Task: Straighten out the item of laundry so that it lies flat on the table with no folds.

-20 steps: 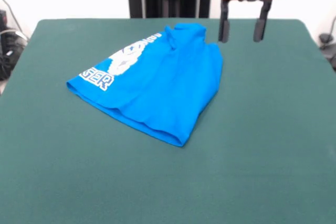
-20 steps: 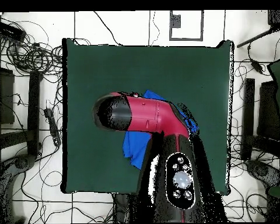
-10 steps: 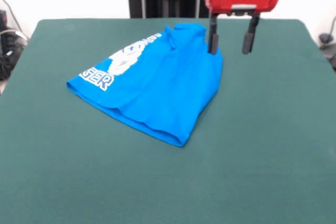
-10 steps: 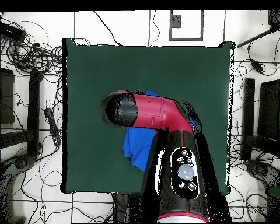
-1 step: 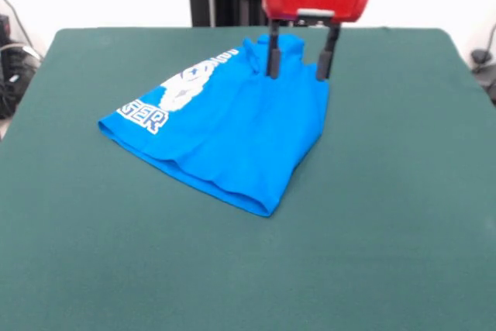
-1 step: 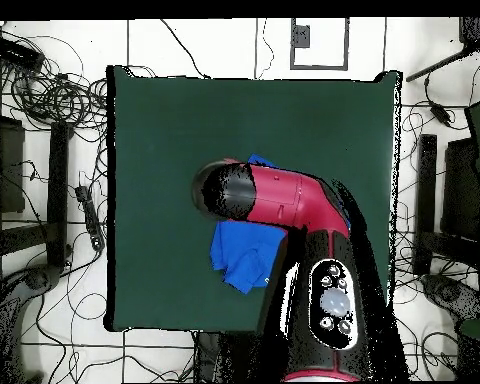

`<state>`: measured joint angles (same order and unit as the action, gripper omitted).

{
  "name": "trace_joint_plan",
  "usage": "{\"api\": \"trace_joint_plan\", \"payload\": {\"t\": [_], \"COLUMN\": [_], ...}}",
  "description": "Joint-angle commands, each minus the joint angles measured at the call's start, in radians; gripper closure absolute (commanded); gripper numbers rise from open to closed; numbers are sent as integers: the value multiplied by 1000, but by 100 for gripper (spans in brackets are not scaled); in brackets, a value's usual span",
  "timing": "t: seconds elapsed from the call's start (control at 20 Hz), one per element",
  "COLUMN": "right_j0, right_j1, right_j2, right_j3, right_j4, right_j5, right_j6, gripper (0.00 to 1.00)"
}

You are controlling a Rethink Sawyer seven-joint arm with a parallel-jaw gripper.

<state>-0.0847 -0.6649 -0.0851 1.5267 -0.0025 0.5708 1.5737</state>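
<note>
Gripper (image 5: pixel 296 66) in upper centre of front view, fingers apart, nothing between them, tips over top bunched edge of T-shirt (image 5: pixel 225 125); contact cannot be told. T-shirt folded over itself, left of centre on table (image 5: pixel 387 215), white print showing at its left. Overhead view: arm (image 6: pixel 284 200) covers most of shirt; blue patch visible at centre.

The table (image 5: pixel 403 215) under me wears a dark green cloth, matt and felt-like, faintly fuzzy. The item of laundry (image 5: pixel 240 125) is soft bright blue knit cloth, matt, lying in limp wrinkles, its white print flat and dull. My gripper (image 5: pixel 296 60) has a glossy red plastic-looking housing with black matt fingers (image 5: pixel 273 56). My arm (image 6: pixel 284 200) shows smooth red and black shell with a sheen.
</note>
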Motion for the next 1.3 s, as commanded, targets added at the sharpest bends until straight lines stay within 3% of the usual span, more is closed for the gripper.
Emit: {"api": "trace_joint_plan", "payload": {"t": [0.05,1.3], "right_j0": [3,-51], "right_j1": [31,90], "right_j2": [-6,-6], "right_j3": [75,128], "right_j4": [16,30], "right_j5": [-26,-155], "right_j6": [228,236], "gripper": [0,0]}}
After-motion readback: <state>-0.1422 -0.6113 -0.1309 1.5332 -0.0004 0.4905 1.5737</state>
